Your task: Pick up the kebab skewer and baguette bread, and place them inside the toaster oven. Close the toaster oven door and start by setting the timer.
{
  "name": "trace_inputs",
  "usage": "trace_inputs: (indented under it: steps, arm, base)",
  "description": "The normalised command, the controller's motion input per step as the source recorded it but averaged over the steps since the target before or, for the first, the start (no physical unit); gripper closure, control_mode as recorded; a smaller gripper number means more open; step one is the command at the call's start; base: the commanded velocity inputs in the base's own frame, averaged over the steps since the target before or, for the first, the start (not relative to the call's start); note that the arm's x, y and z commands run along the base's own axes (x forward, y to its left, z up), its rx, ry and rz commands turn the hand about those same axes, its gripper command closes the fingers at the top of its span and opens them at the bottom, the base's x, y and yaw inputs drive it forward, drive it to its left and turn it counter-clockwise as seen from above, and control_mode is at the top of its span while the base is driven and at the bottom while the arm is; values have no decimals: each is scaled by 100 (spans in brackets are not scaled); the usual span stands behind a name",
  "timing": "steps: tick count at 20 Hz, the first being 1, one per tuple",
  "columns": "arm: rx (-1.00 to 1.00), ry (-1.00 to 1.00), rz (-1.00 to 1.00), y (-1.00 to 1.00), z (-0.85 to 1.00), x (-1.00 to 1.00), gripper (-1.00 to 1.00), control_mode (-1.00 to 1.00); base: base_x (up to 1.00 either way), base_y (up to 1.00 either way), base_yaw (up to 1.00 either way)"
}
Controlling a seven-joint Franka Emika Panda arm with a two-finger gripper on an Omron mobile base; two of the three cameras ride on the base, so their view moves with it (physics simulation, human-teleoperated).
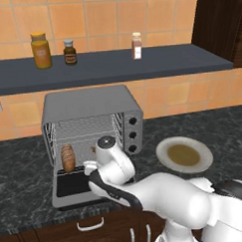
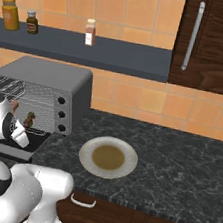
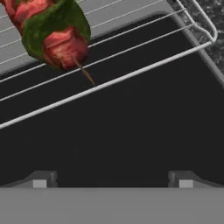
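Observation:
The toaster oven (image 1: 92, 107) stands open, its door (image 1: 71, 187) folded down flat. The baguette bread (image 1: 68, 157) lies on the wire rack (image 3: 131, 76) at the left of the cavity. The kebab skewer (image 3: 57, 35), red chunks with a green piece, rests on the rack's front right part and also appears in the right base view (image 2: 29, 119). My gripper (image 3: 112, 180) hovers just above the lowered door's dark glass, short of the skewer's pointed end. It is open and nothing sits between its fingers. The hand (image 1: 110, 161) hides the fingertips in the left base view.
A round plate (image 1: 184, 154) with a brown centre sits on the dark counter right of the oven. Three jars (image 1: 41, 49) stand on the shelf above. Black knobs (image 1: 133, 135) line the oven's right side. A dark cabinet (image 2: 214, 43) rises at the far right.

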Motion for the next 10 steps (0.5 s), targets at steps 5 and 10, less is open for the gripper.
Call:
trace_inputs:
  steps: [5, 10]
  arm:
    - [0, 0, -5, 23, -14, 41, -100, -100]
    - [0, 0, -8, 8, -14, 23, -100, -100]
  base:
    - [0, 0, 0]
    - [0, 0, 0]
